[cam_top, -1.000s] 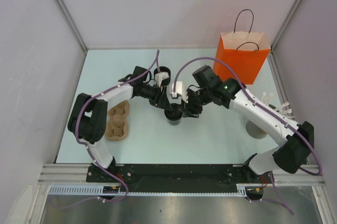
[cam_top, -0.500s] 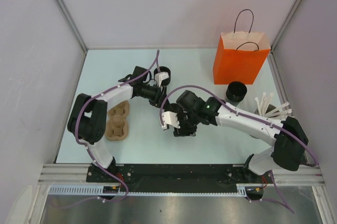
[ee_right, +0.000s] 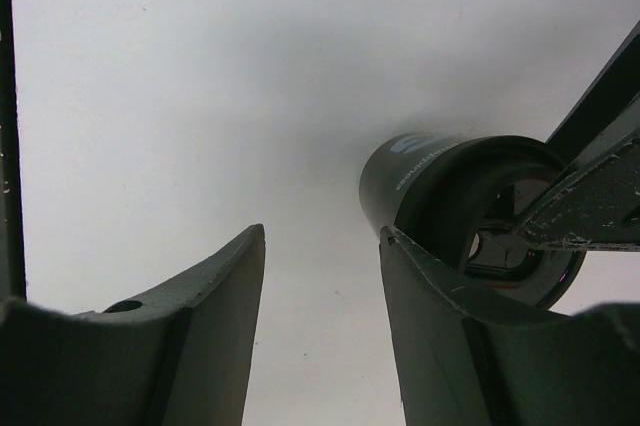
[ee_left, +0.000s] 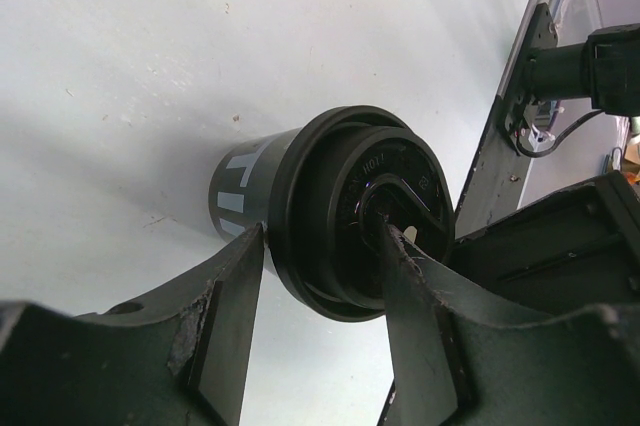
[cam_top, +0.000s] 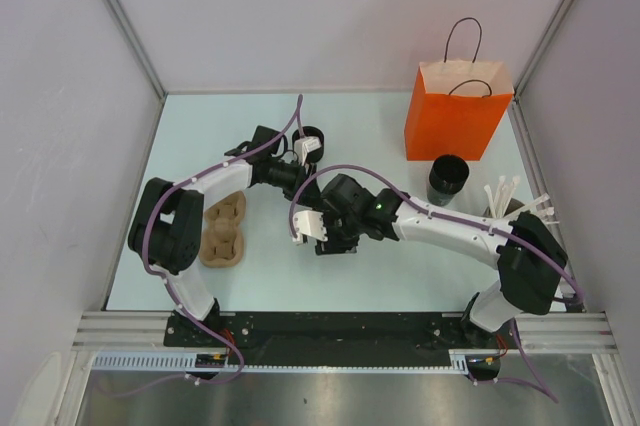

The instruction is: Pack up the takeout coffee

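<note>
Coffee cup [ee_left: 345, 211] stands mid-surface [cam_top: 190, 136], lid on. Left jaws straddle its lid, one finger at the rim, the other across the top; pinching or not, cannot tell. Right jaws spread, empty, just beside cup. Right arm [cam_top: 450, 226] hides it from above. Second cup [cam_top: 448, 176] near bag [cam_top: 458, 111], third cup [cam_top: 308, 136] beside left arm [cam_top: 215, 181]. Tray [cam_top: 224, 230] far left.

Overhead view: bright, even, diffuse light. Cast shadows on pale blue-green tabletop [cam_top: 400, 276] short and soft. Colour of orange paper bag [cam_top: 458, 116] saturated, no glare.

Left wrist view: small black lidded cup [ee_left: 340, 211] sharp, faint glints on lid, soft grey shadow on table left of it. Foreground dark fingers [ee_left: 225, 336] blurred.

Right wrist view: table washed near white, dimmer toward top edge, fingers soft-edged.
</note>
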Action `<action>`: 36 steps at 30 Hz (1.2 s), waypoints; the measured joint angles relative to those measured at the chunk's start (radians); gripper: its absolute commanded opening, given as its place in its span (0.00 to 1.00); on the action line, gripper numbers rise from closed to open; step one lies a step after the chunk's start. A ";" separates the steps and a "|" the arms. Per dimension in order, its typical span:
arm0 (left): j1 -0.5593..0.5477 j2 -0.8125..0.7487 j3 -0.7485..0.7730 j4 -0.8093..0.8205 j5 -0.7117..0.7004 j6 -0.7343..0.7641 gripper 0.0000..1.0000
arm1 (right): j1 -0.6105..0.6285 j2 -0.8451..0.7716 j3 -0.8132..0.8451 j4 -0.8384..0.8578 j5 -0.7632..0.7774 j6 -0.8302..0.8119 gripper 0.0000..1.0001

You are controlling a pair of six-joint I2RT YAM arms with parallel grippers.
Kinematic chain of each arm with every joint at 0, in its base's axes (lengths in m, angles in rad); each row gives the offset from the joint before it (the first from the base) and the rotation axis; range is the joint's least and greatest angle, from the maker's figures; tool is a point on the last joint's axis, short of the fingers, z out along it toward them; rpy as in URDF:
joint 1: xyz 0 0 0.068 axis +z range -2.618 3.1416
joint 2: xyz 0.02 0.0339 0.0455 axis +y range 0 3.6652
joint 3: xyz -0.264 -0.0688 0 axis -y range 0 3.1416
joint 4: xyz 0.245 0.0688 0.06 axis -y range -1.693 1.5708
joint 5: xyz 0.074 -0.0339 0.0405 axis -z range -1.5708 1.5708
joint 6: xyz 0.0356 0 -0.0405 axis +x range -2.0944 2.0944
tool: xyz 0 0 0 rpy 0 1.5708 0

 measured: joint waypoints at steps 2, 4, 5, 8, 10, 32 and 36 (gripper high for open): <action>-0.001 0.000 0.000 0.002 -0.001 0.000 0.53 | -0.002 0.005 0.000 0.002 -0.003 0.002 0.54; -0.001 0.000 0.000 0.003 -0.001 0.000 0.53 | -0.005 0.005 0.000 0.006 -0.006 0.003 0.53; -0.001 0.000 0.000 0.003 -0.001 0.000 0.53 | -0.007 0.005 0.000 0.006 -0.008 0.006 0.53; -0.001 0.000 0.000 0.003 -0.002 0.000 0.53 | -0.012 0.005 0.000 0.006 -0.016 0.009 0.53; -0.001 0.000 0.000 0.003 -0.002 0.000 0.53 | -0.014 0.005 0.000 0.006 -0.021 0.010 0.53; -0.004 0.000 0.000 0.003 -0.002 0.000 0.52 | -0.026 -0.007 0.018 -0.004 -0.030 0.037 0.54; -0.004 0.000 0.000 0.003 -0.002 0.000 0.52 | -0.038 -0.007 0.021 -0.003 -0.030 0.037 0.53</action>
